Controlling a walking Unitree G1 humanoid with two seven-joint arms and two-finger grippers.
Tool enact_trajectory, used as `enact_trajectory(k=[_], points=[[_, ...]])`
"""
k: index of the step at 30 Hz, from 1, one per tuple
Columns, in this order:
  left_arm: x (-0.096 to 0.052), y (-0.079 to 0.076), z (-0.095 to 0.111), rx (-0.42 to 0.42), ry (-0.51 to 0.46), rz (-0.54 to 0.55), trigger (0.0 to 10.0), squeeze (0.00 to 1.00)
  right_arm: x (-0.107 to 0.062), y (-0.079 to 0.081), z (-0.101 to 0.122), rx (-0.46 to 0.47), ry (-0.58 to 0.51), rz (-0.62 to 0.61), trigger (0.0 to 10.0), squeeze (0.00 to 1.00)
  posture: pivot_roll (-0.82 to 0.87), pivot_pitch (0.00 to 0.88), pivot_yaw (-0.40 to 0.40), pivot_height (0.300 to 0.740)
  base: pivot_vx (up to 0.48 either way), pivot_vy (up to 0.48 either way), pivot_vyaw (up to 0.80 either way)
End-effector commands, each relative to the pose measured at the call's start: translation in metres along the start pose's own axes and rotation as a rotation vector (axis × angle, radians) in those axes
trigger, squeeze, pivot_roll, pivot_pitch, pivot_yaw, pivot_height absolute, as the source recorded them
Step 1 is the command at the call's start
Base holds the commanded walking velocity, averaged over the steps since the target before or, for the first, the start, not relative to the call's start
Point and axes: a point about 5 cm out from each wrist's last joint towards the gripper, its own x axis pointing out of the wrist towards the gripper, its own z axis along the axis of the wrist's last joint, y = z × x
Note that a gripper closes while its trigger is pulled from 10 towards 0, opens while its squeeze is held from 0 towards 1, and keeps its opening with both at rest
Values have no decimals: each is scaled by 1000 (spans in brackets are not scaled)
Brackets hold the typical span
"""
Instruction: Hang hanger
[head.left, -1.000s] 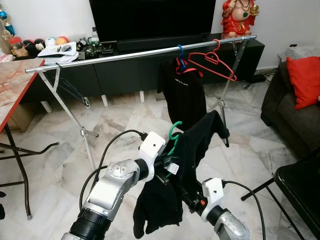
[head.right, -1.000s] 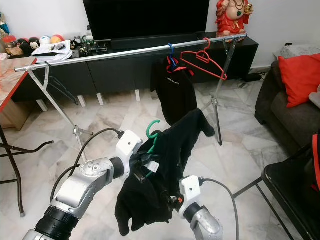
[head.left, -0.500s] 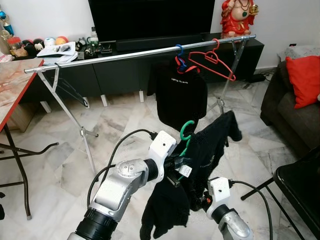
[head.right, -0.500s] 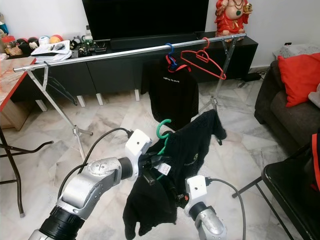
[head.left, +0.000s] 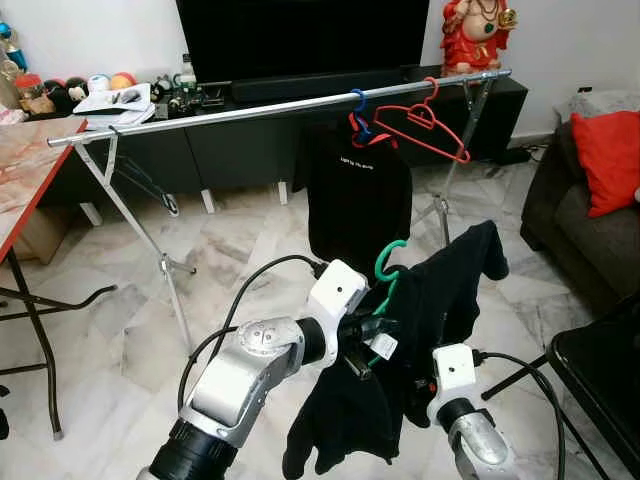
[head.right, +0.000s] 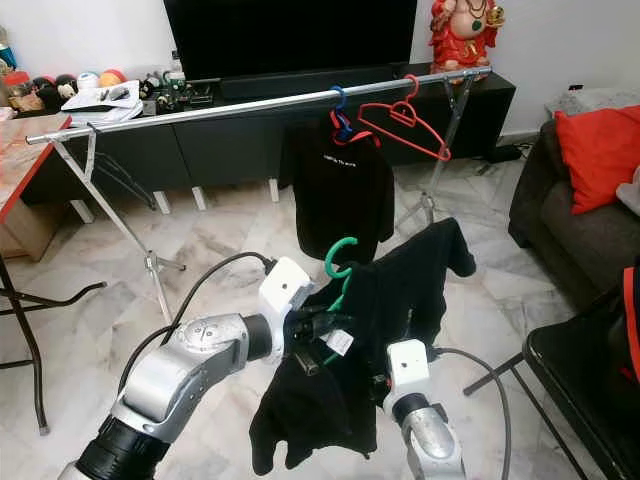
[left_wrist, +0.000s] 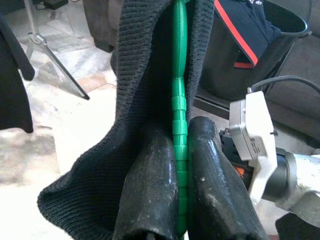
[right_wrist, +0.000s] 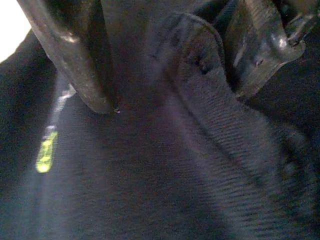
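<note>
A green hanger (head.left: 388, 258) carries a black garment (head.left: 455, 290), which hangs in the air below the long silver rail (head.left: 250, 112). My left gripper (left_wrist: 182, 125) is shut on the hanger's green neck just under the hook, seen also in the eye view as my left gripper (head.left: 372, 335). The right arm (head.left: 455, 375) reaches to the right side of the garment, its fingers hidden by cloth there. In the right wrist view my right gripper (right_wrist: 170, 85) stands open, pressed into dark fabric with a fold between the fingers. A red hanger (head.left: 425, 125) and a black shirt (head.left: 360, 190) on a blue hanger hang from the rail.
The rack's slanted legs (head.left: 140, 230) stand on the marble floor. A red-edged table (head.left: 20, 180) is at the left, a dark sofa with a red cushion (head.left: 610, 160) at the right, a black seat (head.left: 600, 370) at the near right, and a low TV cabinet (head.left: 250, 150) behind the rail.
Both arms have carried the green hanger and black garment to the right, nearer the hung black shirt. That shirt has turned to face me.
</note>
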Motion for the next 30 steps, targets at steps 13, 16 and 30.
enact_trajectory(k=[13,16,30], points=[[-3,11,-3,34,44,104,10000,0,1,-8,8,60,-62,-52,0,0,40,42,39,740,0,0,0],[-4,11,-5,37,53,110,10000,0,1,-7,7,66,-63,-53,0,0,38,42,39,740,0,0,0],[-7,10,-6,41,54,94,10000,0,0,-13,7,57,-45,-71,0,0,44,36,38,740,0,0,0]])
